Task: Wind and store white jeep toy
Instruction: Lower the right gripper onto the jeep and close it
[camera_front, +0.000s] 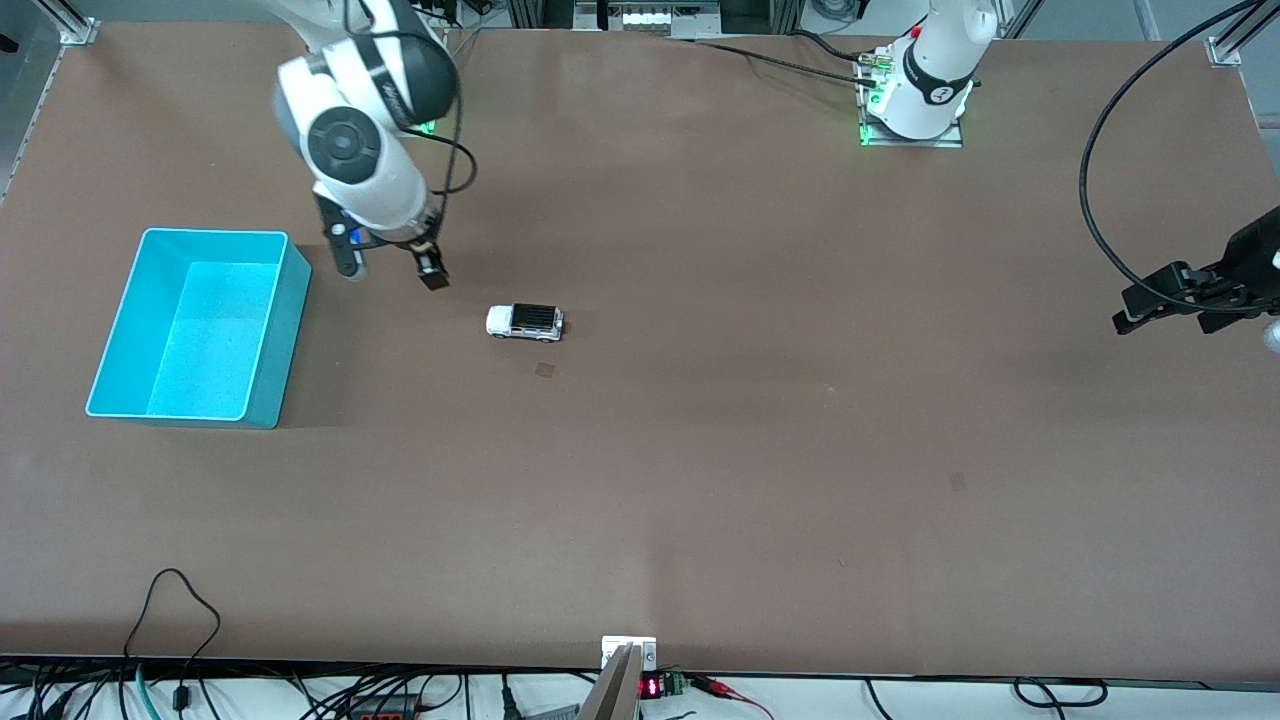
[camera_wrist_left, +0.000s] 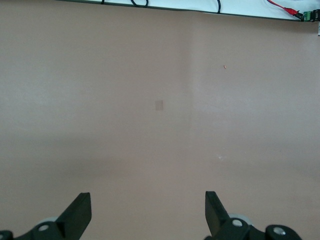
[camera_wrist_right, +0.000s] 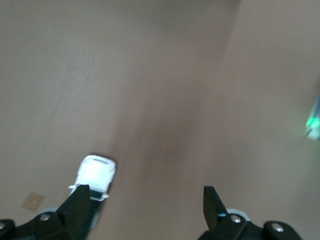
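approach step: right gripper (camera_front: 391, 268) wide open and empty over the table between turquoise bin (camera_front: 268, 398) and white jeep toy (camera_front: 525, 322), next needs centring over jeep; left gripper (camera_front: 1165, 303) open, waiting.

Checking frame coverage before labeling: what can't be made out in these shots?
- Toy car, right wrist view: its rear is hidden by a finger of the open right hand; the picture is blurred.
- Toy car, front view: too small to show any winding part.
- Left hand, front view: cut off by the picture's edge at the left arm's end of the table.
- Left wrist view: only open fingertips over bare table; no car or bin.
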